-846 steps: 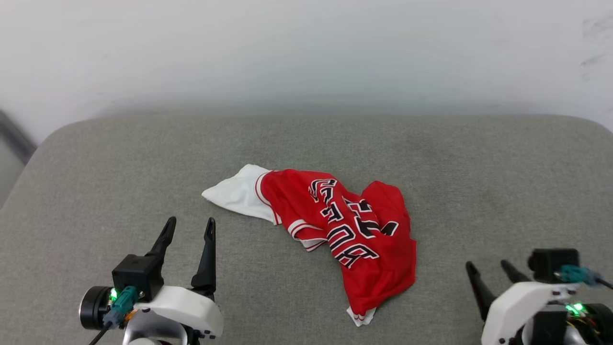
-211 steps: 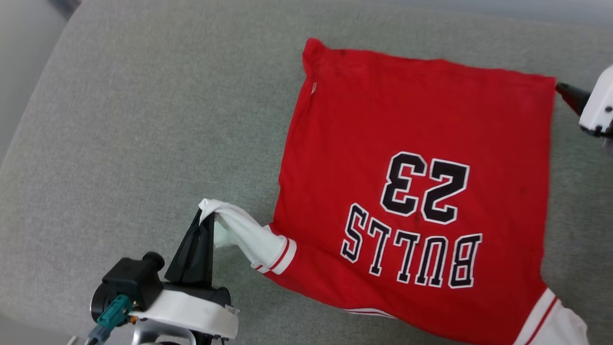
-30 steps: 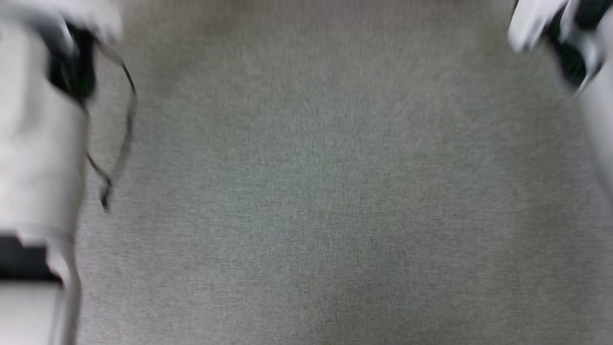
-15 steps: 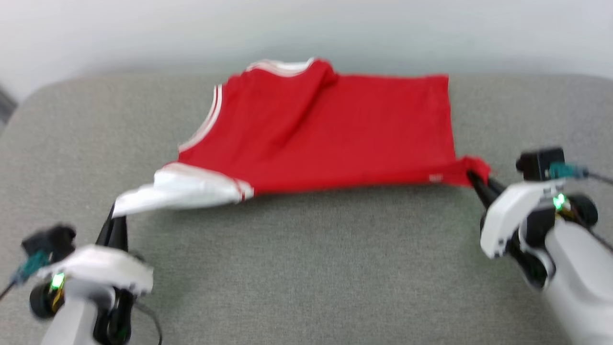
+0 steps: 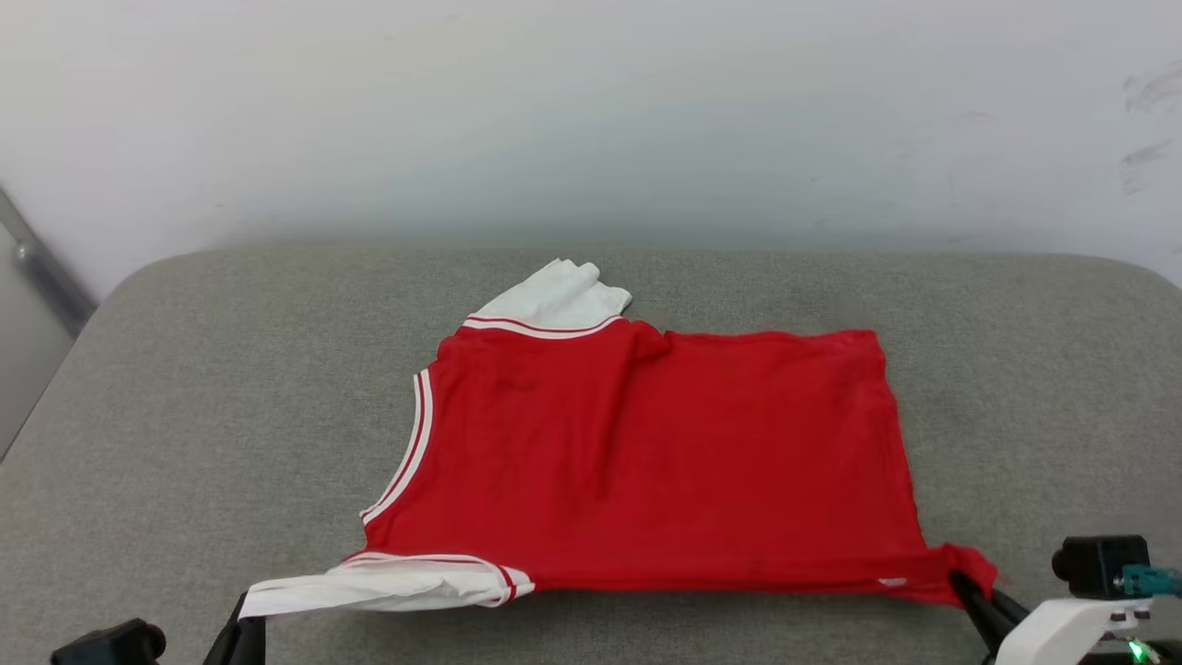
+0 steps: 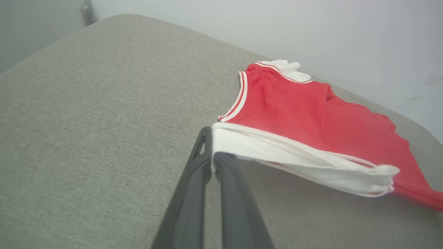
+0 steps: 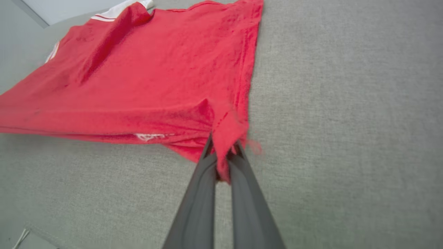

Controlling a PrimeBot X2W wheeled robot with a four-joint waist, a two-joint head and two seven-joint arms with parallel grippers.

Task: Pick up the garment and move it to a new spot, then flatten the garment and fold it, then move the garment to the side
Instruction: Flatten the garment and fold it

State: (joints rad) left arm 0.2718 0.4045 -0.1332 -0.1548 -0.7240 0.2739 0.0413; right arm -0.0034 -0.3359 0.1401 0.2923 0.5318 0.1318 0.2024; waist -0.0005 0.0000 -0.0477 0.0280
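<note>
The garment [image 5: 646,453] lies spread on the grey cushion with its plain red back up, neck to the left and hem to the right. One white sleeve [image 5: 554,296] points to the far side. My left gripper [image 6: 211,145] is shut on the tip of the near white sleeve [image 6: 297,157], which is stretched out and lifted a little. In the head view that gripper [image 5: 242,621] sits at the bottom left edge. My right gripper [image 7: 223,147] is shut on the near red hem corner [image 5: 965,565], which is bunched between its fingers. The print is hidden.
The grey cushion [image 5: 231,388] runs wide to the left and right of the garment, with a rounded far edge against a pale wall [image 5: 591,120]. A grey metal bar [image 5: 42,268] stands at the far left.
The head view has swung up from a blur of bare cushion. Over the last half second both grippers have drawn the garment toward me, and it now lies flatter on the cushion.
</note>
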